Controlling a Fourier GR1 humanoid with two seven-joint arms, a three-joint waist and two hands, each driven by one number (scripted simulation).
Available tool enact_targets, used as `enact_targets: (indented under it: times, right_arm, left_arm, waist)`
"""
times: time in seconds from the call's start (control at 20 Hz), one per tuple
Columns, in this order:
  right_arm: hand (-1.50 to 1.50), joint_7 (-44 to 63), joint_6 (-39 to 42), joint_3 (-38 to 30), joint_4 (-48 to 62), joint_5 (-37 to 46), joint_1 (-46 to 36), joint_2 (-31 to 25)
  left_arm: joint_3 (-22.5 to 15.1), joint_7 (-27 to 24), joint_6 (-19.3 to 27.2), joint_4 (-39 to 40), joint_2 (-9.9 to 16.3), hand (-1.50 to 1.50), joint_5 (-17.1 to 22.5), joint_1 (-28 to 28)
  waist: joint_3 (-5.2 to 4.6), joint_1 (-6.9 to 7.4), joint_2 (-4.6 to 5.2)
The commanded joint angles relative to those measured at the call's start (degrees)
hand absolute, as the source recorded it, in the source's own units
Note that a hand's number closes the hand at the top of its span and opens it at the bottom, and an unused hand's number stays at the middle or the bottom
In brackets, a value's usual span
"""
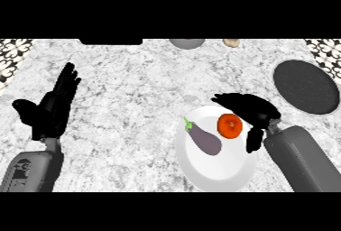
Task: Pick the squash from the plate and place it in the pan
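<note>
Right on the white plate [216, 173] sits the squash [230, 125] — a round orange-red thing near the plate's upper right rim, with a purple eggplant [205, 140] lying just beside it to the left, green stem pointing up and left. Over that upper right rim hangs the right hand [248, 108], its grey forearm coming in from the lower right and angling up toward the plate. The fingers [226, 100] are bent, arching over the plate's top edge just above the squash, while the thumb [254, 137] hangs down at the squash's right side — whether anything touches the squash, I cannot tell, but nothing is curled round it. Out to the upper right lies the dark round pan [306, 86], flat on the marbled bench [133, 90], apart from the plate. Far over on the left, the left hand [50, 110] rests open, fingers straight and pointing up.
</note>
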Motion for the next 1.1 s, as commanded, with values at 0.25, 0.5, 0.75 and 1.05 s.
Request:
enact_targets:
  times: [0.25,0.5,0.75,1.05]
  right_arm:
    - [-1.5,-0.59,-2.67,-0.26,10.17,6.83,-5.16,5.26]
    - [-1.5,-3.03,-2.02,-0.15,9.8,9.17,-2.04,5.65]
    - [-1.5,-4.72,-1.78,-2.85,16.14,10.86,-5.99,6.1]
    - [1.5,-13.36,-8.7,1.85,18.85,13.71,-3.31,6.9]
  left_arm:
    - [0.38,1.41,0.52,-1.14,-1.28,0.0,-1.19,-1.19]
    - [1.65,-0.57,-1.44,0.81,-1.54,0.0,-0.15,-0.92]
    - [1.4,0.2,-0.87,-2.53,-1.79,0.0,-1.52,2.14]
    - [1.81,-3.23,-2.65,-1.1,-1.1,0.0,-1.48,4.21]
  waist:
    - [0.02,0.32,0.1]
    - [0.01,0.03,0.02]
    - [0.01,0.17,0.01]
    - [0.02,0.34,0.02]
